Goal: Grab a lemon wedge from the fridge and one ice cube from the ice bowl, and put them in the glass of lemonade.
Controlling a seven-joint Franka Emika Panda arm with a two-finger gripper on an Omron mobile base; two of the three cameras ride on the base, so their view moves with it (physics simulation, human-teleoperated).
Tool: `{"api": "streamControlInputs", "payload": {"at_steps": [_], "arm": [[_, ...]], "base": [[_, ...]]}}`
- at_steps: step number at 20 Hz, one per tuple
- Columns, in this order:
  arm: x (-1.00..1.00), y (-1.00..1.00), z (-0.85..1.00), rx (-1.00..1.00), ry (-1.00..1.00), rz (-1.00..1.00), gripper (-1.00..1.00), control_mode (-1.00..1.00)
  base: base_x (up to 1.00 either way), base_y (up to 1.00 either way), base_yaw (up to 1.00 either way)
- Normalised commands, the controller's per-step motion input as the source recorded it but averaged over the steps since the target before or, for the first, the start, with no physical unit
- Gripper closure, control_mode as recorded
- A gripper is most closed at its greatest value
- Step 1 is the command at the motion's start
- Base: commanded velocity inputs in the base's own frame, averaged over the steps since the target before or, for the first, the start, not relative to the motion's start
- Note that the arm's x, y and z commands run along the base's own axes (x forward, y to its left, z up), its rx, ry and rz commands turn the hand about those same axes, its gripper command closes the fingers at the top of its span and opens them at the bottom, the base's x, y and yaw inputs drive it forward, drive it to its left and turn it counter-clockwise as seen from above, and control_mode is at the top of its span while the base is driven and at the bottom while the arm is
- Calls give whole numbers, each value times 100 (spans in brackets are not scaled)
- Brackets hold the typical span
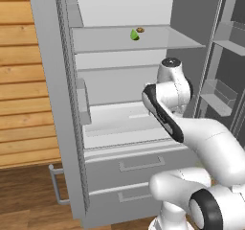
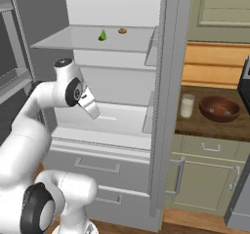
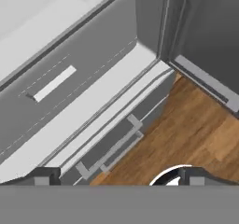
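Two fridge (image 1: pixel 67 128) doors stood open, with the arm raised before the lower compartment.

The lemon wedge (image 1: pixel 135 35) lay on the upper glass shelf (image 1: pixel 158 41), just beside a small brown item (image 1: pixel 139 29), well above the arm's wrist. In the hand view the gripper (image 3: pixel 116 175) pointed down at the fridge's lower drawers (image 3: pixel 109 146) and the wooden floor (image 3: pixel 196 129), its finger tips (image 3: pixel 44 175) set wide apart with nothing between them. On the wooden counter (image 2: pixel 205 126) to the right of the fridge, the glass of lemonade (image 2: pixel 187 106) stood just beside the ice bowl (image 2: pixel 219 108).
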Motion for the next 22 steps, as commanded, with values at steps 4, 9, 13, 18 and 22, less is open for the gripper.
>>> {"api": "streamControlInputs", "payload": {"at_steps": [4, 9, 13, 18, 22], "arm": [[8, 8, -6, 36, 17, 74, -100, -100], [-9, 19, -5, -14, 5, 8, -100, -100], [-89, 0, 2, -8, -36, 7, -100, -100], [-10, 0, 3, 0, -7, 0, -100, -100], [-4, 2, 2, 0, -7, 10, -100, -100]], "base": [[0, 0, 0], [0, 0, 0], [0, 0, 0], [0, 0, 0], [0, 0, 0]]}}
